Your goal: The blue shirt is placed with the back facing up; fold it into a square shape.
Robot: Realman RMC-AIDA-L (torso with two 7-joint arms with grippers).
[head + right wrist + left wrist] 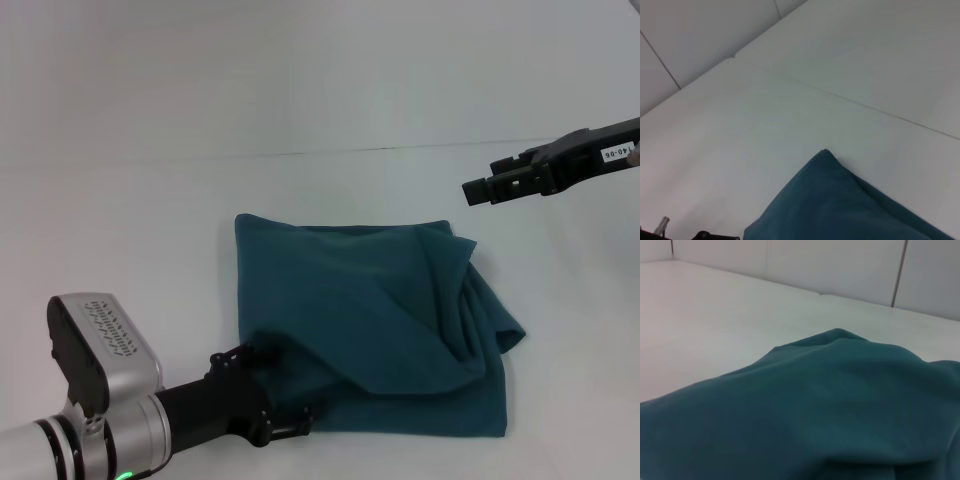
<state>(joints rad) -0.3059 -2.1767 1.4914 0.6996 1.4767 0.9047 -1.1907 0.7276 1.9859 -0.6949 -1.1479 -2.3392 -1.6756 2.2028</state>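
Pressing into the near-left corner of the blue shirt (370, 320), the left gripper (285, 420) sits low on the white table (130, 210); its fingertips are buried in the cloth, but they are wide open and do not pinch the cloth. Right gripper (478, 190) hangs up and off to the far right, apart from the cloth, fingers looking close together, holding nothing.

Head view shows the whole shirt: one piece, roughly square, plain side showing, loose folds bunched along its right edge. Left wrist view shows only a teal mound (840, 405) close up and table beyond. Right wrist view shows one pointed shirt corner (840, 205) with bare table past it.

Table is open on every side of the shirt. Count: one shirt, two grippers.
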